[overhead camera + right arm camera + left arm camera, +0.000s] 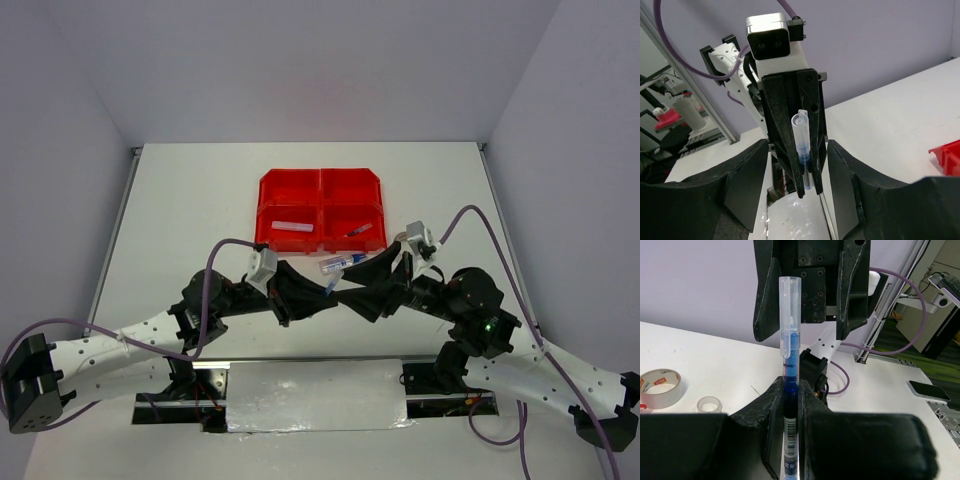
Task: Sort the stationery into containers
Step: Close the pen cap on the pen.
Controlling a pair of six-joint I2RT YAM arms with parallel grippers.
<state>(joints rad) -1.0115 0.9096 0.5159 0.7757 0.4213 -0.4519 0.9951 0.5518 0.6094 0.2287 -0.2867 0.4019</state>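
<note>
A white table (200, 200) sits inside a booth with plain, pale lilac walls (300, 60) at the back and on both sides. The light is even and soft, with no hard shadows. A silvery sheet (315, 395) lies along the near edge. Past one side of the table stand an aluminium post (890, 305) and a green floor (940, 367). A dark, phone-like slab (929, 390) lies on the tabletop.

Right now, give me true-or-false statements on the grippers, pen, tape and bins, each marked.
The left gripper is shut on the pen. True.
The right gripper is clamped on the pen too. False: its jaws stand apart on either side of it.
Two tape rolls lie on the table. True.
All four bins are empty. False: the near-left one holds a white item, the near-right one a thin item.
</note>
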